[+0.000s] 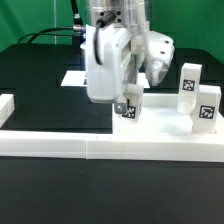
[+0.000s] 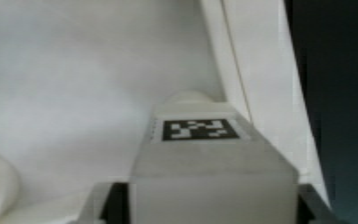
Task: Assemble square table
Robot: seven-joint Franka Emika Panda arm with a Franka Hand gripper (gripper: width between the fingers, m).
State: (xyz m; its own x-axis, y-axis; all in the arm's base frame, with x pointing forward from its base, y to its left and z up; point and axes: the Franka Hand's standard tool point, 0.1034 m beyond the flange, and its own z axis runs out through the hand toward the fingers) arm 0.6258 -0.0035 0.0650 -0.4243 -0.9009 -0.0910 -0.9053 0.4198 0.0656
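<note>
My gripper [image 1: 126, 92] is shut on a white table leg [image 1: 128, 106] that carries a black-and-white tag. It holds the leg upright over the near left part of the square table slab [image 1: 165, 128]. In the wrist view the leg [image 2: 199, 150] fills the gap between my dark fingers [image 2: 115, 206], tag facing the camera, and my gripper [image 2: 202, 204] clamps both of its sides. The white slab [image 2: 78, 90] lies beneath. Whether the leg's lower end touches the slab is hidden. Two more tagged legs [image 1: 188, 83] [image 1: 207, 107] stand upright on the slab at the exterior view's right.
A long white border bar [image 1: 100, 149] runs along the front of the slab, and another bar end [image 1: 6, 106] sits at the exterior view's left. The marker board [image 1: 73, 76] lies flat on the black table behind the arm. A bar edge [image 2: 250, 70] passes beside the slab.
</note>
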